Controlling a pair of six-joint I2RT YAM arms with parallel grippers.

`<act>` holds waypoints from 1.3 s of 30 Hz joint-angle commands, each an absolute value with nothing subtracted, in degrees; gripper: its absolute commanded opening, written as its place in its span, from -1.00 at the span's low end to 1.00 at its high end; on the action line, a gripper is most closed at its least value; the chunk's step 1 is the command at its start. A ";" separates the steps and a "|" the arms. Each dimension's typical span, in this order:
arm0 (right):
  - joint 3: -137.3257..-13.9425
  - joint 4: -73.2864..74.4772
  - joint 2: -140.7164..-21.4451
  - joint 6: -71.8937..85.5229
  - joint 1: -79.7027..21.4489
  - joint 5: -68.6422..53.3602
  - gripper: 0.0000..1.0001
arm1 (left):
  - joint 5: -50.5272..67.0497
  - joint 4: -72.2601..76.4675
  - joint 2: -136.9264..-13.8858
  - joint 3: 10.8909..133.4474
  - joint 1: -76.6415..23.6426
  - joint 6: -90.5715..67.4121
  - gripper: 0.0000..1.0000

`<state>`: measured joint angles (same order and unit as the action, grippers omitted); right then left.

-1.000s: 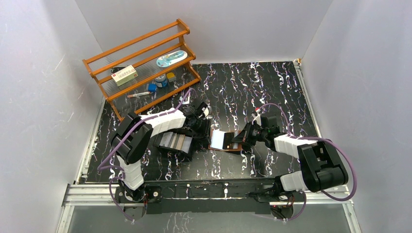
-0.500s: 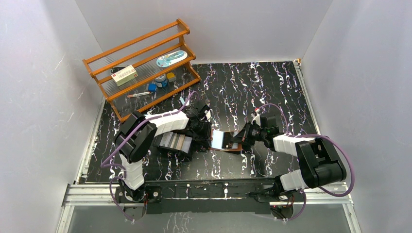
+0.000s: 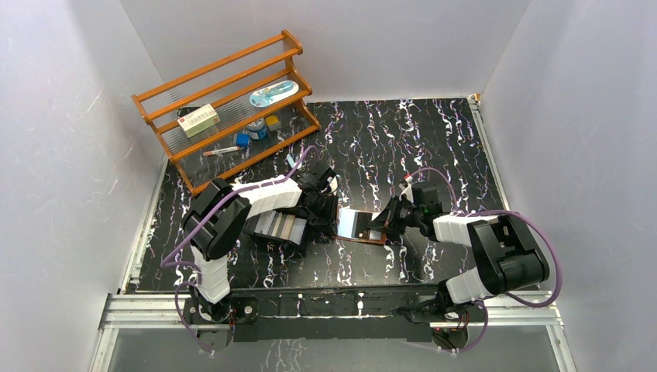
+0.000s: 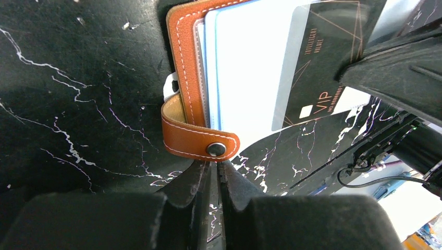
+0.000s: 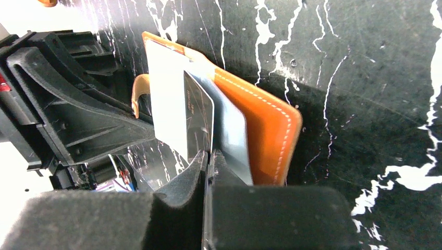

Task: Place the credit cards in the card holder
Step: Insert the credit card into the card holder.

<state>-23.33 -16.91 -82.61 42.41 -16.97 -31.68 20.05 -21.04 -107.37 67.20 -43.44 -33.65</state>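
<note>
The brown leather card holder (image 3: 373,236) lies open on the table between both arms. A white card (image 4: 245,67) sits in its pocket. A dark credit card (image 5: 198,112) stands partly in the holder (image 5: 268,130), and my right gripper (image 5: 210,152) is shut on its lower edge. My left gripper (image 4: 218,164) is shut with only a hairline slit and nothing in it. Its fingertips (image 4: 200,172) touch the lower edge of the holder's strap, just under the snap stud (image 4: 216,149). More credit cards (image 3: 280,226), silver and tan, lie in a black tray left of the holder.
The shallow black tray (image 3: 304,240) sits right under my left arm. A wooden rack (image 3: 225,85) with small items stands at the back left. White walls close in the table on three sides.
My left jaws have closed down to a slit at the holder's strap. The right gripper has edged slightly left with the dark card. The holder has barely shifted.
</note>
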 commanded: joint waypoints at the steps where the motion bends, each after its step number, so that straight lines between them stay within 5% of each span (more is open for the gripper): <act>1: -24.08 -16.37 -84.14 42.44 -18.95 -29.47 -0.84 | 20.31 -20.04 -106.03 67.11 -44.08 -34.01 -0.85; 18: -28.99 -15.91 -88.28 50.01 -25.99 -22.82 -0.70 | 19.29 -18.41 -105.43 66.72 -45.20 -35.45 -0.85; 30: -36.36 2.11 -84.69 43.75 -26.75 -14.68 -0.14 | 17.38 -16.91 -104.38 65.89 -45.70 -36.85 -0.79; 39: -36.32 -0.34 -85.02 43.59 -28.73 -15.86 -0.22 | 16.63 -17.14 -104.44 66.09 -45.63 -36.71 -0.78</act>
<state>-35.11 -0.71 -84.68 44.75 -27.42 -16.14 17.39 -16.69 -107.04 66.15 -45.52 -36.69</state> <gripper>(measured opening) 0.400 0.108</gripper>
